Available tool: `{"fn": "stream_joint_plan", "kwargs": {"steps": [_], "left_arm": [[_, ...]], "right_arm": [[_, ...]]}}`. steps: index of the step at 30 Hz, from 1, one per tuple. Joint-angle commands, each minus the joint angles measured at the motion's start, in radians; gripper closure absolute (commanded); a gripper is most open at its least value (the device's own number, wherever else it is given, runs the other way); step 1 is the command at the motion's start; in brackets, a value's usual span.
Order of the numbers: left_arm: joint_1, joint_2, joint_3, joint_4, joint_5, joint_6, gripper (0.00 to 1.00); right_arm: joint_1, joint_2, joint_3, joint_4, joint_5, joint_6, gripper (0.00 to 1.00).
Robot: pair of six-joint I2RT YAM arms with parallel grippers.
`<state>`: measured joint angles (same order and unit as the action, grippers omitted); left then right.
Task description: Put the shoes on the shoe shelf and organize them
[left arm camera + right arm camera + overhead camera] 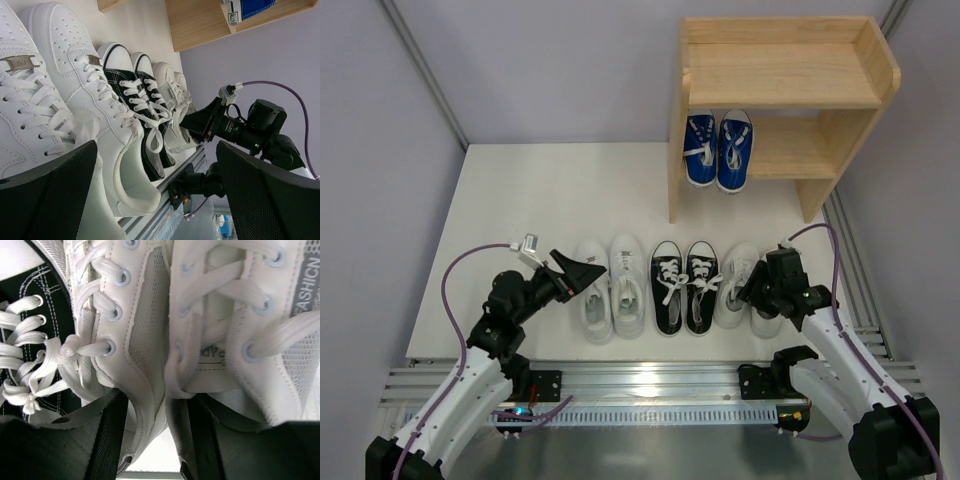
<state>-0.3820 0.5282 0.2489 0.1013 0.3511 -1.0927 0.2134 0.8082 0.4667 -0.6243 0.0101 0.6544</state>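
Note:
The light wood shoe shelf (790, 75) stands at the back right, with the blue sneakers (718, 150) on its lower tier. The other shoes stand in a row near the front: white leather low-tops (613, 287), black canvas sneakers (684, 286), and smaller white lace-ups (738, 285). My left gripper (582, 272) is open above the left white low-top. In the left wrist view (156, 147), the heel of a white low-top (135, 170) lies between its fingers. My right gripper (762, 290) has one finger inside each small white shoe (145, 340) and is closing on their adjoining inner walls (155, 405).
The shelf's top tier (775, 62) is bare, as is the right half of the lower tier (790, 150). Metal rails (650, 385) run along the table's front edge and down the right side. Grey walls close in the table on the left, back and right.

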Motion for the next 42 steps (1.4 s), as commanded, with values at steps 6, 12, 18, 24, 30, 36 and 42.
{"fn": "stream_joint_plan", "kwargs": {"steps": [6,12,18,24,30,36,42], "left_arm": [[-0.001,-0.013,0.007,0.029,0.003,0.004,0.0],[0.0,-0.033,0.009,0.009,-0.003,0.01,0.0],[-0.001,-0.04,0.012,0.0,-0.008,0.017,0.0],[0.0,-0.048,0.012,-0.003,-0.009,0.016,0.0],[-0.001,-0.069,0.013,-0.018,-0.015,0.022,0.0],[0.0,-0.065,0.015,-0.008,-0.015,0.022,0.0],[0.0,-0.036,0.03,0.018,-0.001,0.025,0.0]], "right_arm": [[0.018,0.1,-0.046,0.09,0.031,0.07,0.83],[0.02,0.135,-0.039,0.106,0.048,0.068,0.96],[0.02,0.004,0.101,-0.001,0.14,-0.001,0.96],[0.018,-0.04,0.297,-0.129,0.228,-0.074,0.96],[0.018,-0.063,0.43,-0.166,0.283,-0.145,0.96],[0.02,-0.083,0.598,-0.16,0.333,-0.277,0.96],[0.02,-0.034,0.708,-0.049,0.369,-0.366,0.96]]}}
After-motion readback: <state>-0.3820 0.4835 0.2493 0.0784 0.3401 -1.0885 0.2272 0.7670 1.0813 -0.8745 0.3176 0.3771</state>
